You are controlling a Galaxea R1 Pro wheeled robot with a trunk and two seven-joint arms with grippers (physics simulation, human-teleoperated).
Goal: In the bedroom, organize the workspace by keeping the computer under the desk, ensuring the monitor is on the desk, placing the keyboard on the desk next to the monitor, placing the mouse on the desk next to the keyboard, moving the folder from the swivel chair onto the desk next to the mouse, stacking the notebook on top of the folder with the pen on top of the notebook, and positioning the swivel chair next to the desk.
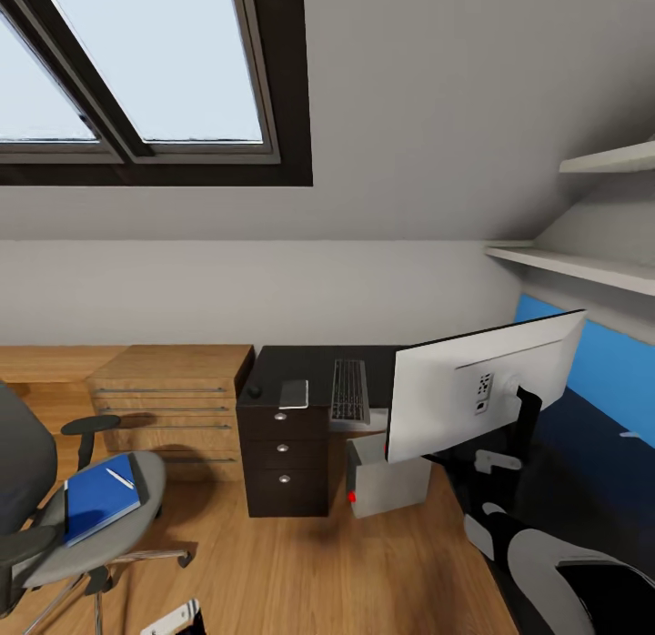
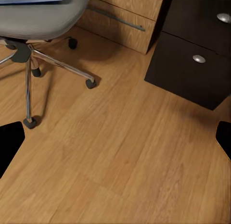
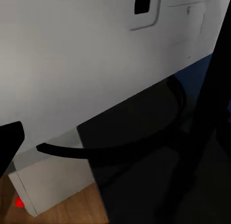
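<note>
Computer (image 1: 387,476) partly behind monitor (image 1: 473,394)

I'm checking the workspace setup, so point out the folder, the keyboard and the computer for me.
folder (image 1: 95,498), head view, middle of its blue cover, on the chair seat.
keyboard (image 1: 349,390), head view, centre of its keys.
computer (image 1: 387,486), head view, its light-grey side under the desk.

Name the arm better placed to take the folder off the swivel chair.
Left. The left wrist view looks at the swivel chair, which carries the folder; the right wrist camera faces the monitor.
</note>
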